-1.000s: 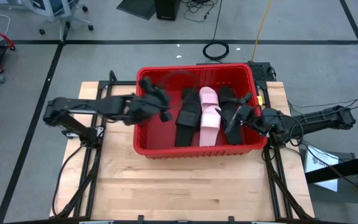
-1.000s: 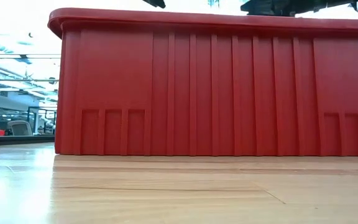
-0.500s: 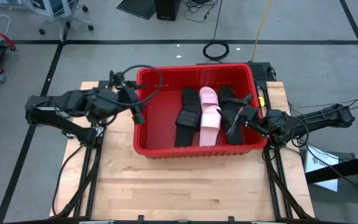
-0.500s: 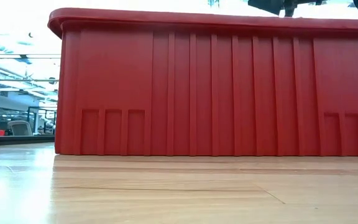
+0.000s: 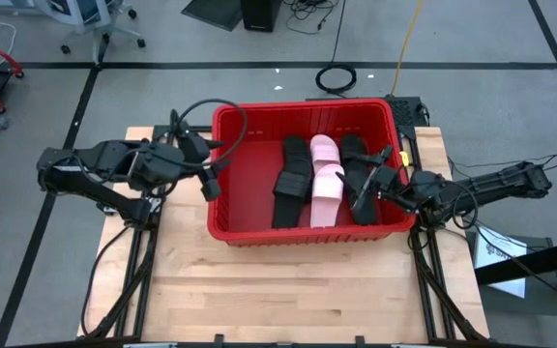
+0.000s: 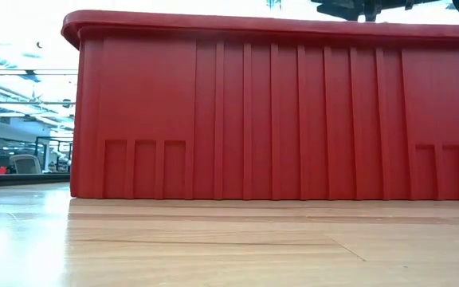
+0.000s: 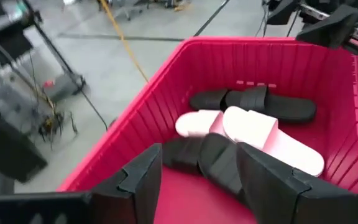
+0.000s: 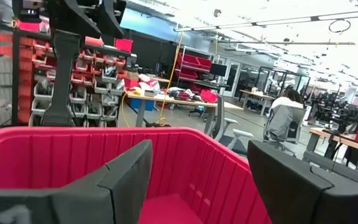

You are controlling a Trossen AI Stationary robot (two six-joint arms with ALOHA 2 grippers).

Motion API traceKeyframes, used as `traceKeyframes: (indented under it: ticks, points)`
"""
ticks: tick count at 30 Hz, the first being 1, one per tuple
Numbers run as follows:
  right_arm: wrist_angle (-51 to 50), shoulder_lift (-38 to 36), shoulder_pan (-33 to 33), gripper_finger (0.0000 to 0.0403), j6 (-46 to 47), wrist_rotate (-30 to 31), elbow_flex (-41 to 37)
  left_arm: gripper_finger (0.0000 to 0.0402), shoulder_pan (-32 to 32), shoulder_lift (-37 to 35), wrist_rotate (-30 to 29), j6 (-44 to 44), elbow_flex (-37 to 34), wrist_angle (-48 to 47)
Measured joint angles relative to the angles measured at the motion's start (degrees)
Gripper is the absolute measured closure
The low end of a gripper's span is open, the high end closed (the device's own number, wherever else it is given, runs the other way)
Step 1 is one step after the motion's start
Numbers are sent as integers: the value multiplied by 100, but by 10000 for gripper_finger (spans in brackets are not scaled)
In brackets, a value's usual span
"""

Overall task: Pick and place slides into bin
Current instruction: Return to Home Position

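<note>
The red bin (image 5: 228, 220) stands in the middle of the table and fills the low view (image 6: 277, 112). Several slides lie on its floor: black ones (image 5: 288, 184) on the left, two pale pink ones (image 5: 324, 182) in the middle, more black ones (image 5: 354, 159) on the right. The left wrist view also shows the pink slides (image 7: 253, 130) and black slides (image 7: 257, 102). My left gripper (image 5: 211, 180) (image 7: 197, 180) is open at the bin's left wall, with nothing between its fingers. My right gripper (image 5: 371, 186) (image 8: 197, 186) is open above the bin's right side, also holding nothing.
Bare wooden tabletop (image 5: 288, 290) lies in front of the bin. A black cable loops from my left arm over the bin's far left corner (image 5: 222, 108). Arm mounts and frame rails stand at both table sides. The room floor surrounds the table.
My left gripper has drawn back from over the bin's inside toward the table's left edge, rising and rolling as it went, and now rests at the bin's left wall. It has stayed open. The slides and the bin have not moved.
</note>
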Motion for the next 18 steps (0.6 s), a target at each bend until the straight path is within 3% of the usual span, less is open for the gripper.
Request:
traceKeyframes:
  ticks: [10, 14, 18]
  points:
    - [303, -14, 2, 149, 1133, 0, 0, 199, -787, -2, -297, -641, 0, -440]
    - [213, -148, 13, 149, 1276, -2, 0, 199, -1254, -47, -1037, -1040, -106, -690]
    - [122, -354, 15, 149, 1439, -53, 0, 199, -1629, -367, -1966, -1516, -760, -622]
